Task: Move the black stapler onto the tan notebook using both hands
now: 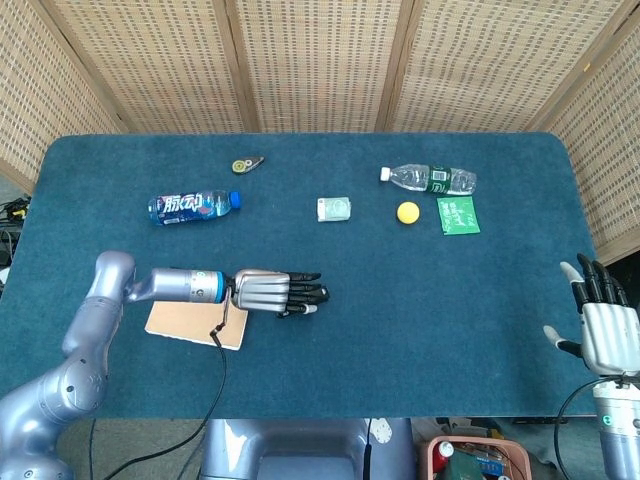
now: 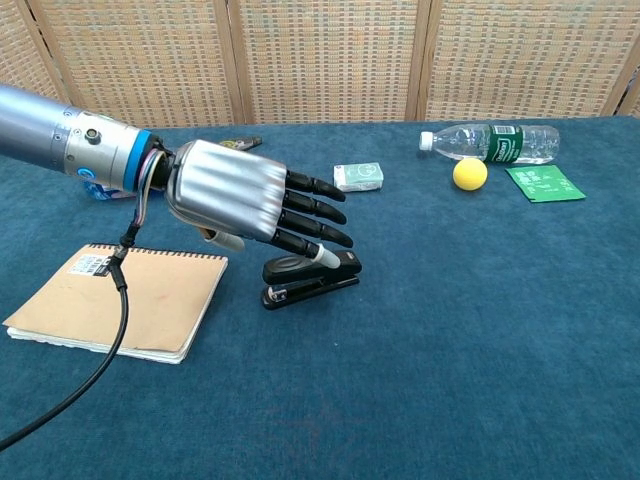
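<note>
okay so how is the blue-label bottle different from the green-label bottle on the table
The blue-label bottle has a blue cap and a wrap covering most of its body; the green-label bottle has a white cap and looks mostly clear. The blue one lies far left with its cap pointing right; the green one lies far right, cap pointing left. Both lie on their sides.

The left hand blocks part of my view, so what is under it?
Under the left hand lies the black stapler, on the blue table beside the tan notebook. Its top is partly hidden, so contact cannot be judged.
</note>
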